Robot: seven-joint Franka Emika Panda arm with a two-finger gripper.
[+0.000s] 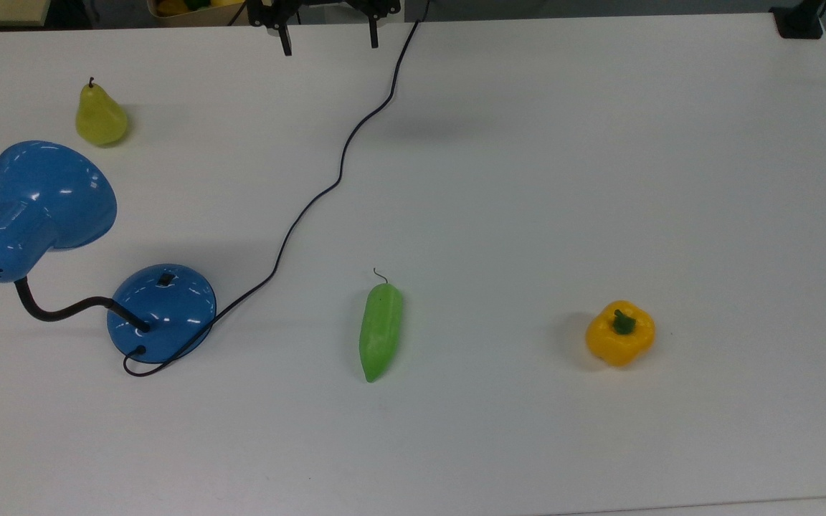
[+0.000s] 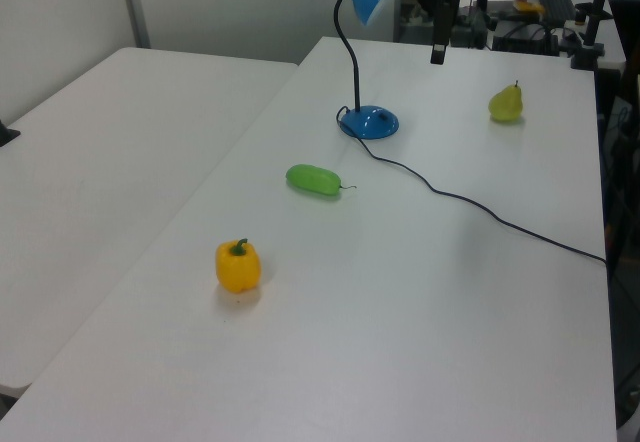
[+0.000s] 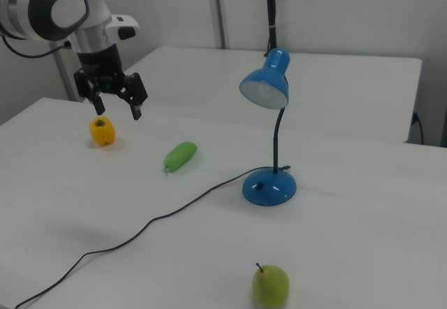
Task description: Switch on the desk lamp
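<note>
Reading the top view from its left, we meet the desk lamp (image 1: pixel 162 312) first: it stands on the white bench (image 1: pixel 528 179) near the top view's left edge, its flared blue shade (image 1: pixel 51 193) leaning away from the round domed base on a black gooseneck (image 1: pixel 69 309). The small black switch (image 1: pixel 165 279) sits on the crown of the base, on the side away from the neck. A pear (image 1: pixel 100 117) lies just beyond the shade. The black cord (image 1: pixel 341 165) leaves the base and snakes across the bench to the far edge.

We judge the lamp to be glossy, hard metal, so slippery under a finger, and light enough that a sideways shove could slide or tip it. We would not grip it at all; a straight downward press on the switch, bearing into the base, looks safest.

Further right lie a green pod-like vegetable (image 1: pixel 381 331) and a yellow bell pepper (image 1: pixel 620 333), both well apart from the lamp.

The gripper (image 3: pixel 116 105) hangs high above the bench, pointing down, well clear of the lamp, its jaws spread wide and holding nothing.
</note>
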